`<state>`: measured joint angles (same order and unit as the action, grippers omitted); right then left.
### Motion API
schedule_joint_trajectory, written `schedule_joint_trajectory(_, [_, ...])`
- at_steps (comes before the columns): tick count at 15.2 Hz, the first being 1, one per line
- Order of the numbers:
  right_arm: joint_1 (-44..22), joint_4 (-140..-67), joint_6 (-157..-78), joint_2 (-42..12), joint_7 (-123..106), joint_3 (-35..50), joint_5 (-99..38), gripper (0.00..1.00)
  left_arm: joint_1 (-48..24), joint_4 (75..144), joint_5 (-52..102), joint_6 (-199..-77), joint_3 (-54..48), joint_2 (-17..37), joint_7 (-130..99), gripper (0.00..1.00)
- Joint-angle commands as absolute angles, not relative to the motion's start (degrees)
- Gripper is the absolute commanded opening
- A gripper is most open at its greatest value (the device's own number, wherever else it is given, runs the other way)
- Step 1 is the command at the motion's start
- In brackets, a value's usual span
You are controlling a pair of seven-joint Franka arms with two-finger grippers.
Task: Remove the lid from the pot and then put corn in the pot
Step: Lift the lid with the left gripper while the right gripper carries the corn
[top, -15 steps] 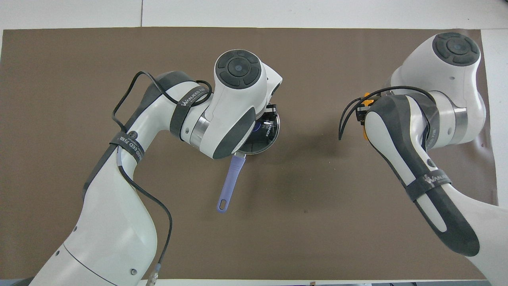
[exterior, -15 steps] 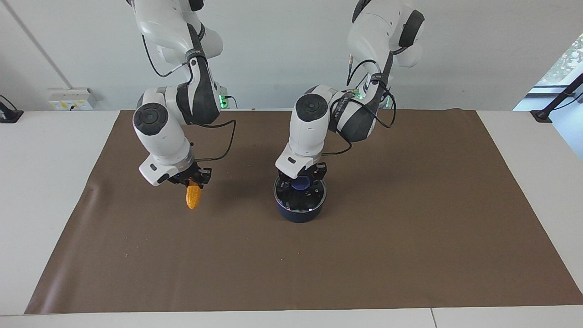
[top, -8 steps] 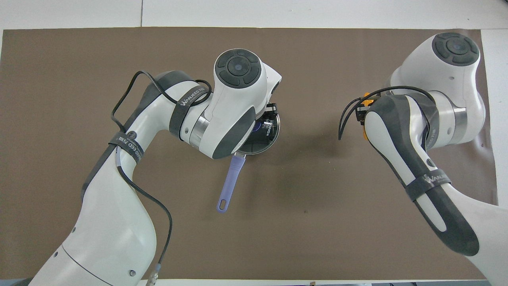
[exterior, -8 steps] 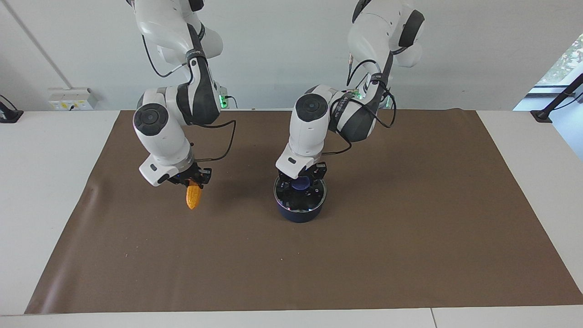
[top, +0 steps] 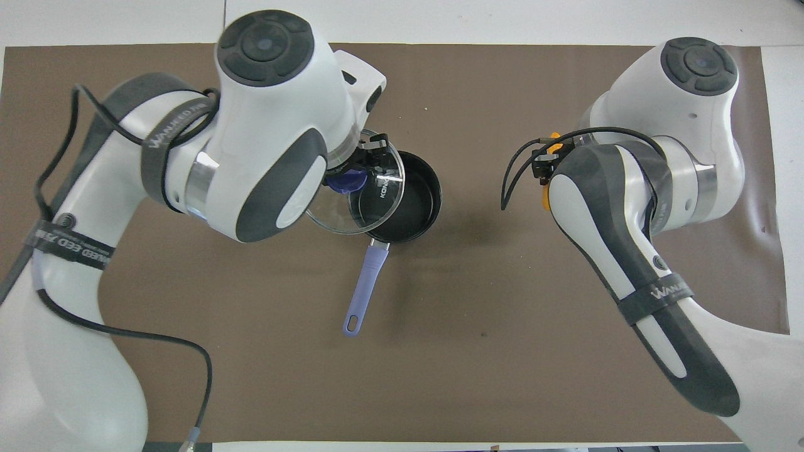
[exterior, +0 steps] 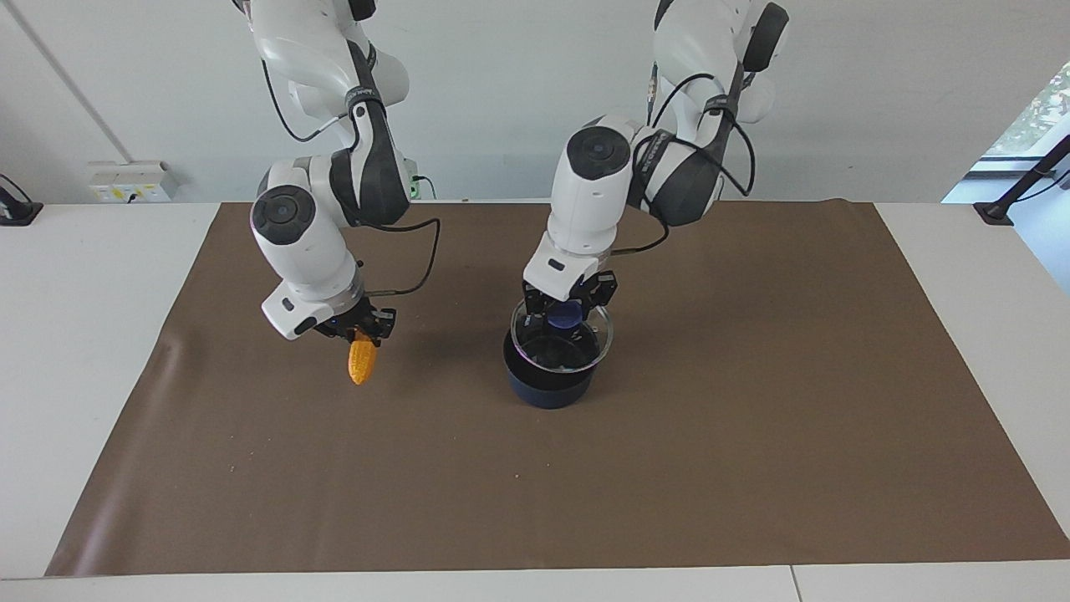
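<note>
- The right gripper [exterior: 361,332] is up in the air over the brown mat [exterior: 752,468], toward the right arm's end of the tabletop [exterior: 92,351].
- It is clenched on the middle of the corn [exterior: 362,362]. The corn lies about level in it, sticking out on both sides. It does not touch the mat.
- In the overhead view only small orange bits of the corn [top: 554,142] peek out by the right arm.
- The pot [exterior: 547,385] sits on the mat near the middle, well apart from the corn. Its black inside shows in the overhead view.
- The pot's long blue handle [top: 365,289] lies flat and points toward the robots.
- The left gripper [exterior: 568,318] is over the pot. It is clenched on the blue knob [exterior: 565,313] of the lid [exterior: 562,344].
- The lid is lifted up off the pot. It hangs well over the rim, a little toward the left arm's end, so part of the pot is open.
</note>
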<state>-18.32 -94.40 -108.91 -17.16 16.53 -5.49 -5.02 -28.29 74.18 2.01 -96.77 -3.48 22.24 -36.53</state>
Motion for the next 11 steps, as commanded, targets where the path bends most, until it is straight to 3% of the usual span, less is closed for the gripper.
schedule_joint_trajectory(1, [-23.27,-88.52,-107.58,-20.65,25.80,-5.27,-6.50,0.02,-21.13,77.51,4.13,-93.18,-3.25,18.20,-24.83,0.00])
schedule_joint_trajectory(3, [-28.28,-83.70,-106.88,-23.71,30.65,-4.92,-6.51,0.02,-14.62,79.18,4.31,-92.72,-3.25,17.50,-15.60,0.00])
schedule_joint_trajectory(5, [-31.89,-80.17,-106.96,-26.97,34.79,-4.83,-6.07,0.02,-8.73,85.13,4.31,-95.34,-3.25,15.04,-6.20,0.00])
schedule_joint_trajectory(8, [-35.33,-79.72,-110.64,-29.61,37.17,-4.92,-5.80,0.02,-1.25,99.18,4.22,-106.75,-2.99,10.30,5.51,0.00])
schedule_joint_trajectory(11, [-35.94,-81.29,-115.21,-30.59,37.27,-4.83,-5.71,0.02,3.42,109.67,3.69,-119.41,-2.90,9.58,11.24,0.00])
